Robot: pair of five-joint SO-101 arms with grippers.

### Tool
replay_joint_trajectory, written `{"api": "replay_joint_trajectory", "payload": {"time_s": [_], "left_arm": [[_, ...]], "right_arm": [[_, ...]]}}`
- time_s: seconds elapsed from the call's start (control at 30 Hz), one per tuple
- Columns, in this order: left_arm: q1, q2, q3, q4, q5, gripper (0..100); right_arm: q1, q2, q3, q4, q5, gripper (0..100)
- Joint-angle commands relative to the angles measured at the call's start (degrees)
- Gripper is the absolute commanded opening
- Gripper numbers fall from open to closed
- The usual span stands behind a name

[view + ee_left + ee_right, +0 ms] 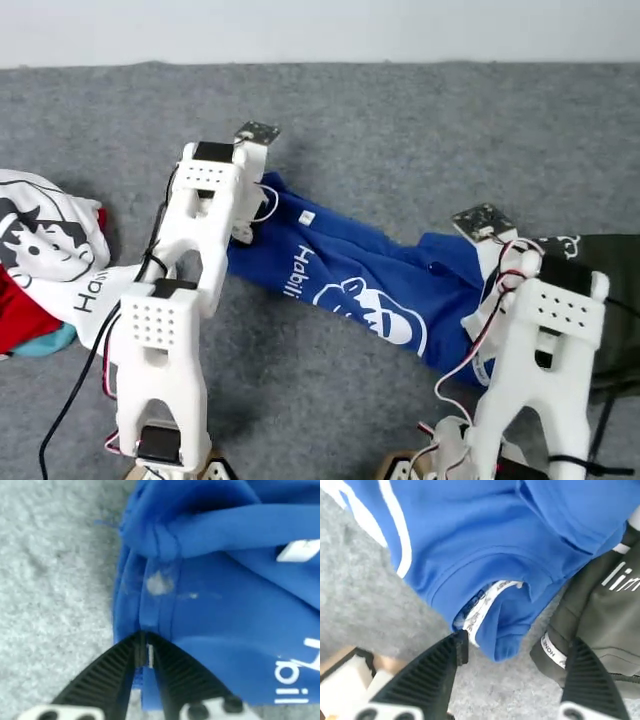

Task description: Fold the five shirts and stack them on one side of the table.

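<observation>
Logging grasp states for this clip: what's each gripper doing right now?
Left gripper: closed on the blue shirt, at its edge.
Right gripper: open, holding nothing.

Blue shirt lying across grey table, white printed shirt near it

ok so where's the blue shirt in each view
high view: blue shirt lies slantwise across the middle.
left wrist view: its edge is pinched in the shut left claw.
right wrist view: its collar sits by the open right claw.
shared landmark: the shirt's white print.
</observation>
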Motion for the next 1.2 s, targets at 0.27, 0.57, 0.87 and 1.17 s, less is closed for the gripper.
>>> {"api": "replay_joint_trajectory", "payload": {"time_s": [0.27, 0.57, 0.87, 1.17], "left_arm": [[-1.14, 2.99, -14.64, 12.13, -4.04, 6], [-1.05, 2.9, -17.98, 12.22, -2.81, 7], [-1.41, 1.85, -11.3, 12.31, -3.16, 12], [-1.58, -10.2, -1.89, 11.96, -5.45, 12]], "right_arm": [[0.57, -1.36, 0.26, -2.33, -1.23, 31.8], [0.57, -1.36, 0.26, -1.98, -1.32, 31.8], [0.57, -1.36, 0.26, -1.89, -1.32, 31.8], [0.57, -1.36, 0.35, -1.8, -1.32, 31.8]]}}
